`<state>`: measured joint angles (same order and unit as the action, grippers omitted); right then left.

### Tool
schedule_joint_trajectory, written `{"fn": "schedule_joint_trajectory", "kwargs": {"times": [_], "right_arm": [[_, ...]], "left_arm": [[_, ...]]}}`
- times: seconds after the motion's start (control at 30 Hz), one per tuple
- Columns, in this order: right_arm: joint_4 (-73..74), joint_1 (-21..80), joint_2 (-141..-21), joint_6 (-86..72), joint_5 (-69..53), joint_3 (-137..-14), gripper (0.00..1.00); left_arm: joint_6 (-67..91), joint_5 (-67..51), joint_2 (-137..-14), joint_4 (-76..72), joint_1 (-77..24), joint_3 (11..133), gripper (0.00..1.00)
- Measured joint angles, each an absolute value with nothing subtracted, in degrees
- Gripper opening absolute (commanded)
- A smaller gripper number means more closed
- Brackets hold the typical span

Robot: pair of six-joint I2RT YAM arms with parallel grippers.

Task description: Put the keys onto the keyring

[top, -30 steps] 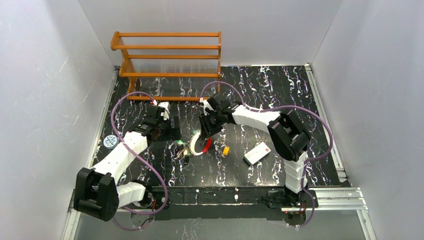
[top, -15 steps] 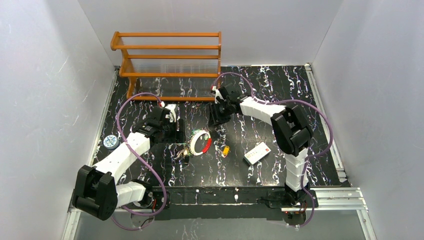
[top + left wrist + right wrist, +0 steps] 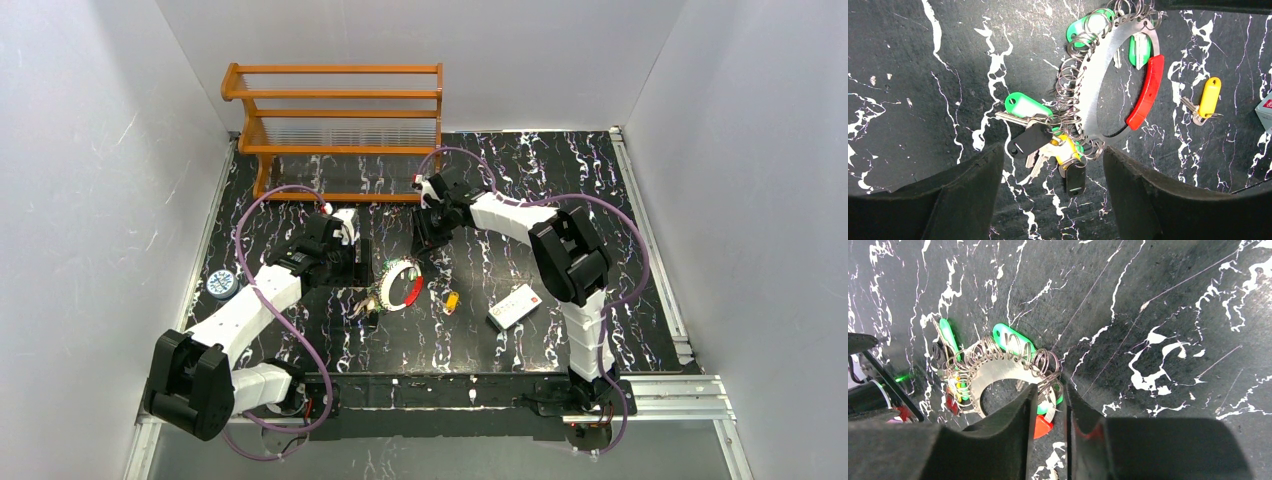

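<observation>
**At the table's middle: keyring flat on the surface, both grippers empty**

Along the bottom edge of the left wrist view, the left gripper (image 3: 1053, 200) spreads its two black fingers wide, and we see nothing between them but tabletop. Just above the fingers in that frame lies the large oval keyring of flat silvery metal with a red plastic section (image 3: 1098, 90), its left rim crowded with small wire rings. A small green-headed key (image 3: 1025, 106) sits at the lower left of the ring among those wire rings, beside two black tags (image 3: 1030, 140). We cannot tell exactly which ring holds which. To the right of the red section, apart from the loop, a small silver key with a yellow plastic head (image 3: 1205, 100) lies loose.

From above, the left gripper (image 3: 360, 262) sits just left of the keyring (image 3: 400, 284). The right gripper (image 3: 425, 232) is above and to the right of it, not touching. Its wrist view shows the right gripper (image 3: 1048, 435) with only a narrow slit between the fingers, gripping nothing, and the keyring (image 3: 998, 372) shows beyond the tips.

Further right on the black marbled table (image 3: 560, 180), past the yellow-headed key (image 3: 451, 301), rests a white rectangular box with a red mark (image 3: 514, 305). An orange wooden rack (image 3: 335, 110) stands along the upper edge.
</observation>
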<state>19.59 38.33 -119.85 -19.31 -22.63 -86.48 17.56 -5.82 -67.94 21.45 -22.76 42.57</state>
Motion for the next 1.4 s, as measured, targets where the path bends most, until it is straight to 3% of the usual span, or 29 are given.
{"fn": "schedule_joint_trajectory", "kwargs": {"times": [0.33,0.6,0.8,1.13,1.23,1.4], "right_arm": [[19.8,38.3,-119.9,-19.3,-22.5,-86.3,0.18],[19.6,38.3,-119.7,-19.4,-22.7,-83.1,0.34],[19.0,38.2,-118.1,-19.6,-24.7,-80.3,0.23],[15.0,37.9,-113.6,-24.2,-32.8,-70.1,0.19],[11.9,37.9,-112.8,-27.3,-37.2,-66.4,0.2],[8.9,37.9,-110.3,-31.3,-42.0,-61.5,0.35]], "left_arm": [[17.6,-5.8,-68.2,21.4,-23.1,42.6,0.7],[17.6,-5.8,-68.2,21.4,-23.5,42.6,0.7],[17.6,-5.8,-68.2,21.4,-23.8,42.6,0.71],[17.6,-5.8,-68.2,21.4,-24.0,42.6,0.71],[17.6,-5.8,-68.2,21.4,-24.3,42.6,0.71],[17.6,-5.4,-68.2,21.5,-25.0,42.6,0.7]]}}
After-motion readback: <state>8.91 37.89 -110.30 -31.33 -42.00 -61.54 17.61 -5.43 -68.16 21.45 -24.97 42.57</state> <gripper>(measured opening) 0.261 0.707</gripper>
